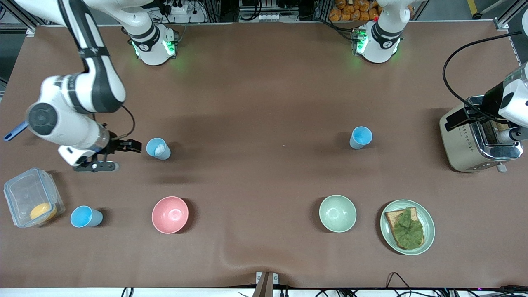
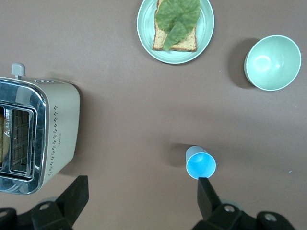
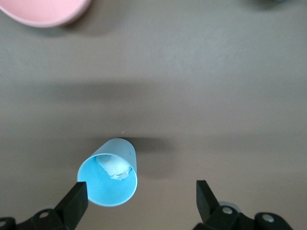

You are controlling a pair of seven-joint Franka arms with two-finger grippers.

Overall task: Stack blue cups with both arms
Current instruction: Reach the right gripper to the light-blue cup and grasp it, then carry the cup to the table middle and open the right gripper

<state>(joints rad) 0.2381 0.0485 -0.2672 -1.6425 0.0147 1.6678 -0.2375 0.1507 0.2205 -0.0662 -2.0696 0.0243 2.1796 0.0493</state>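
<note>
Risk first, front view: right gripper [image 1: 123, 145] sits mid-left of the frame, fingers spread wide and holding nothing, just beside the blue cup with a white wad inside [image 1: 158, 148]. That cup is light, so I'd guess an off-centre approach tips it or shoves it along the bench [image 1: 264, 103]. Two more blue cups: one right of centre [image 1: 361, 137], one at lower left [image 1: 86, 216] beside a clear lidded box [image 1: 33, 197]. Left gripper is cut off at the right edge over the toaster [image 1: 478, 140]; its fingers show here.

Left wrist view: left gripper [image 2: 143, 194] fingers wide open, empty. Blue cup [image 2: 200, 162] stands just above the right-hand finger [image 2: 207, 194], off the centreline, so a straight descent could clip its rim. Toaster [image 2: 41, 134] cut by the left edge. Green bowl [image 2: 272, 62] and plate with leaf-topped toast [image 2: 175, 29] at top.

Right wrist view: right gripper [image 3: 142, 200] open and empty; cup with wad [image 3: 110, 175] hugs the left-hand finger [image 3: 76, 201], not centred. Hard to tell what the wad is. Pink bowl [image 3: 45, 12] cropped at upper left.
</note>
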